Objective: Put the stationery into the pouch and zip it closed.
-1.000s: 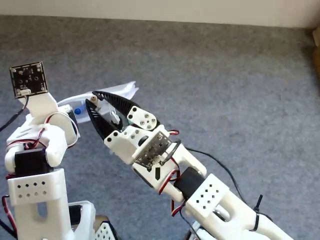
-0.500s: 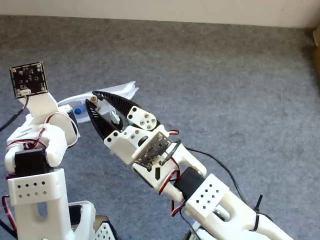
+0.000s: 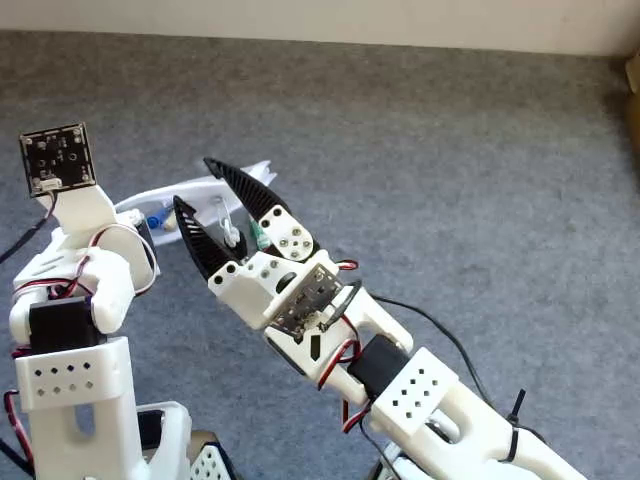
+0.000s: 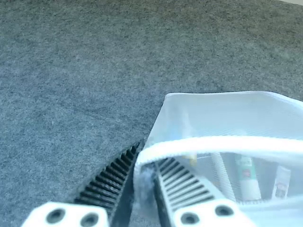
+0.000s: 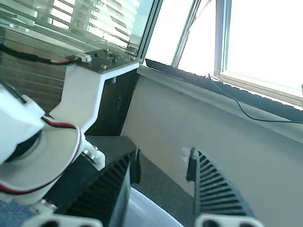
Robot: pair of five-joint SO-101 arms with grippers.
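Note:
The white mesh pouch [image 4: 222, 118] lies on grey carpet, and my left gripper [image 4: 147, 157] is shut on its zipper edge near one end. Through the mesh I see stationery: a green-labelled tube [image 4: 245, 177] and some pens. In the high view the pouch [image 3: 165, 195] sits just ahead of the left arm, with a blue item [image 3: 155, 220] showing inside. My right gripper [image 3: 190, 181] stands open over the pouch, one black finger on each side of it and nothing held between them. The right wrist view shows those fingers [image 5: 118, 182] spread above the pouch's white rim [image 5: 142, 208].
Grey carpet [image 3: 450, 150] stretches open to the right and far side. The left arm's wrist and camera board [image 3: 58, 158] stand close beside the right gripper. A pale wall edge [image 3: 400, 20] runs along the back.
My right gripper has opened wider; its far finger swung away across the pouch, uncovering more of the contents. The left arm and pouch have stayed put.

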